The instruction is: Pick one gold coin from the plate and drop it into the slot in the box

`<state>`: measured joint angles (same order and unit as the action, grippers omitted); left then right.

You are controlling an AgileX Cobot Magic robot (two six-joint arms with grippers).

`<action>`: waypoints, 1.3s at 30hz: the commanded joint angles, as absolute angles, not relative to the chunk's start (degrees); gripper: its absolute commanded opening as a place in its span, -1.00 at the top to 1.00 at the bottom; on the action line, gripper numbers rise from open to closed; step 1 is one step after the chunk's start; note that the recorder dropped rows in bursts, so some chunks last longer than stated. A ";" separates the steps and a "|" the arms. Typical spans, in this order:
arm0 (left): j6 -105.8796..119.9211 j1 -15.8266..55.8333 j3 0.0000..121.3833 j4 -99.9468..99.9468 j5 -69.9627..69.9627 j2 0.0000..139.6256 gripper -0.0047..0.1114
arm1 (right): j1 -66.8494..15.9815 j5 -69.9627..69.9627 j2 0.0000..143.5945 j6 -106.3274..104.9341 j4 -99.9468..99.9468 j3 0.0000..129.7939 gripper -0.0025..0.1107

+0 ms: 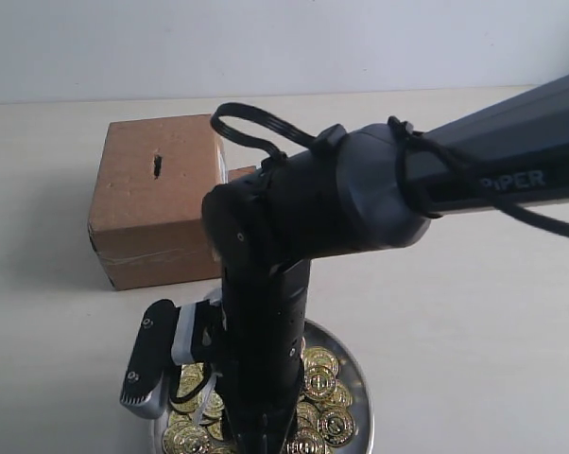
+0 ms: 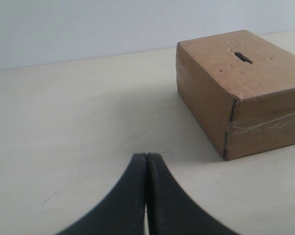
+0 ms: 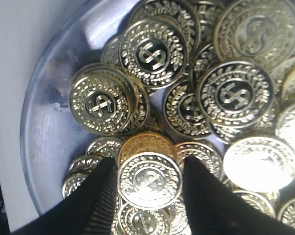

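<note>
Right tool [image 3: 149, 164] down in plate [image 3: 44, 122], fingers apart, flanking one gold coin [image 3: 149, 182], edges about touching. Can't tell if clamped. Its arm [image 1: 294, 218] hides most of plate. Left tool [image 2: 146, 159] pressed together, empty, table [image 2: 64, 122] below. Box [image 1: 157, 203] beyond plate, slot [image 1: 158, 166] on top.

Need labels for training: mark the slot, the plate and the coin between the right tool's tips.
slot [image 1: 158, 166], exterior view, the slit's middle.
plate [image 3: 49, 122], right wrist view, bare silver floor.
coin [image 3: 148, 180], right wrist view, its face.
</note>
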<state>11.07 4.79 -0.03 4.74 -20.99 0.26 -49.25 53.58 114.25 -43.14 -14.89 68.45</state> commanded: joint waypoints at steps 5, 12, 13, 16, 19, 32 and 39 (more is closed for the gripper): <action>11.20 5.16 0.00 4.93 -20.40 0.00 0.92 | -49.37 53.70 109.48 -43.33 -14.39 68.59 0.48; 11.20 5.16 0.00 4.93 -20.40 0.00 0.92 | -49.37 54.99 106.13 -43.33 -14.25 68.59 0.48; 11.20 5.16 0.00 4.93 -20.40 0.00 0.92 | -49.37 55.34 105.70 -43.33 -14.25 68.59 0.48; 11.20 5.16 0.00 4.93 -20.40 0.00 0.92 | -49.37 55.45 104.73 -43.33 -14.25 68.59 0.48; 11.20 5.16 0.00 4.93 -20.40 0.00 0.92 | -49.37 55.45 104.22 -43.33 -14.25 68.59 0.48; 15.55 5.16 0.00 1.72 -20.40 0.00 0.92 | -49.37 56.19 102.02 -43.33 -14.70 68.59 0.48; 18.24 5.16 0.00 0.00 -17.08 0.00 0.92 | -49.37 57.32 102.02 -43.33 -14.70 68.59 0.48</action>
<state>17.61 4.79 -0.03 0.34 -20.65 0.26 -49.25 56.99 102.59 -43.14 -14.54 68.45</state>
